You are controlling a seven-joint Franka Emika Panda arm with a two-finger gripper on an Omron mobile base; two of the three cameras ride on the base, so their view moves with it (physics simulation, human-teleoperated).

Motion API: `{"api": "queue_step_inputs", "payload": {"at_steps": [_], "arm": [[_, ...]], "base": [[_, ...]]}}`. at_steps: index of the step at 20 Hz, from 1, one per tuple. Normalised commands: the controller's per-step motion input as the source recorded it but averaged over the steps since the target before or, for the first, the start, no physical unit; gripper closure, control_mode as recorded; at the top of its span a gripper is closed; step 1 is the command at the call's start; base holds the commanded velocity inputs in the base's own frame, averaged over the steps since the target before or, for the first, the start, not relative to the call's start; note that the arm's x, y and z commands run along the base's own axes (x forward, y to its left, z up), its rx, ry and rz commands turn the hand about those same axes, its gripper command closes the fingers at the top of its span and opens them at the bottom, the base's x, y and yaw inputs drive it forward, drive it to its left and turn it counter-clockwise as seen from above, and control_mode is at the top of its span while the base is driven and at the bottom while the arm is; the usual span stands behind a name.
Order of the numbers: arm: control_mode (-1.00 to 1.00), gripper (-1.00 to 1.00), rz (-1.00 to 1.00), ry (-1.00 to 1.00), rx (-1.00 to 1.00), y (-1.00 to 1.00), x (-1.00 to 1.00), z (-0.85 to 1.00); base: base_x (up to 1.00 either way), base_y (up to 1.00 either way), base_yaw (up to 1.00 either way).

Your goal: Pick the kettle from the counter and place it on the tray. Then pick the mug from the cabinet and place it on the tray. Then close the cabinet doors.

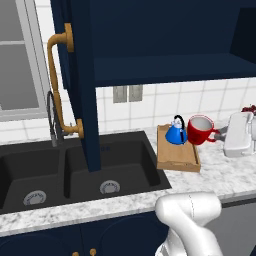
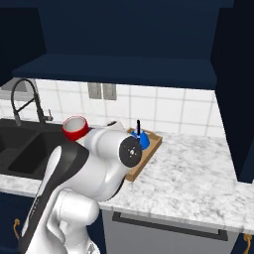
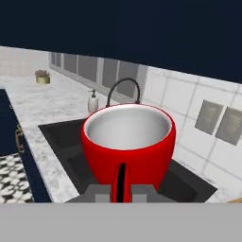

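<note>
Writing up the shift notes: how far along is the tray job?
Done: the kettle sits on the tray. In hand: the pincer is shut on the mug's handle, holding it up in the air, well clear of the tray. Left: place the mug on the tray, then shut the cabinet doors, which stand open.

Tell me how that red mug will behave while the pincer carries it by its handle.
The mug looks rigid and glossy, so it probably won't flex but could slip. Held by the thin handle alone, its wide bowl sits off to one side, so it may swing or rotate in the pincer. It looks empty, so likely light.
</note>
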Motion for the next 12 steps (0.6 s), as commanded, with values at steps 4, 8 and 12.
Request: {"api": "queue_step_inputs", "payload": {"at_steps": [4,8,12], "arm": [[-1.00,1.00,0.12,0.09,0.00,-0.30,0.31,-0.21],[-1.00,1.00,0.15,0.12,0.00,-0.37,0.35,-0.26],[-1.00,1.00,0.18,0.10,0.00,-0.41,0.29,-0.36]], "base": [[0.00,0.00,0.00],[0.00,0.00,0.00],[0.00,0.00,0.00]]}}
